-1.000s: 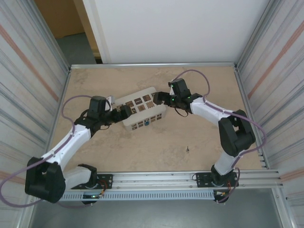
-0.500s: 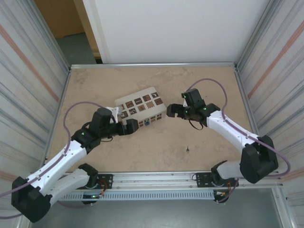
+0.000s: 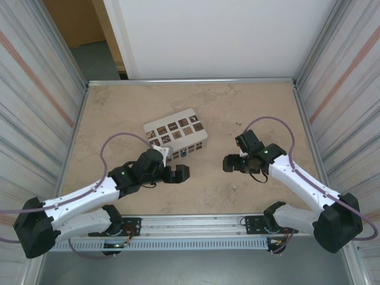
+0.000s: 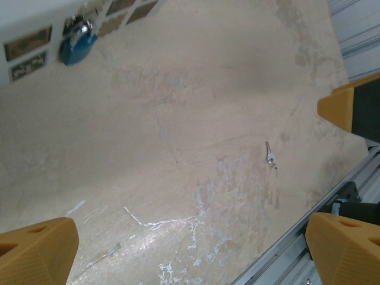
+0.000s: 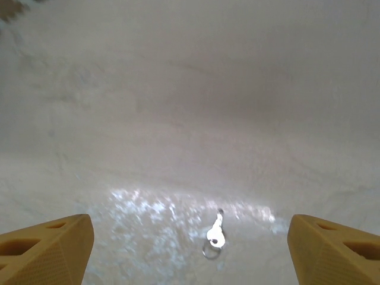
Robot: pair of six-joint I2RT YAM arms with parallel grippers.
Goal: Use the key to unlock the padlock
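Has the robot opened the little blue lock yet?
Not yet. Nothing looks done: the key lies on the table, and the padlock sits at the white box, untouched. In hand: the open right hand hovers by the key; the left hand is open and empty. Left: pick up the key, put it in, turn it.

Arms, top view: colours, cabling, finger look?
Left arm and right arm: white links, black joints. Left gripper and right gripper black. Purple cable loops off each. Fingers blocky yellow-orange, slotted.
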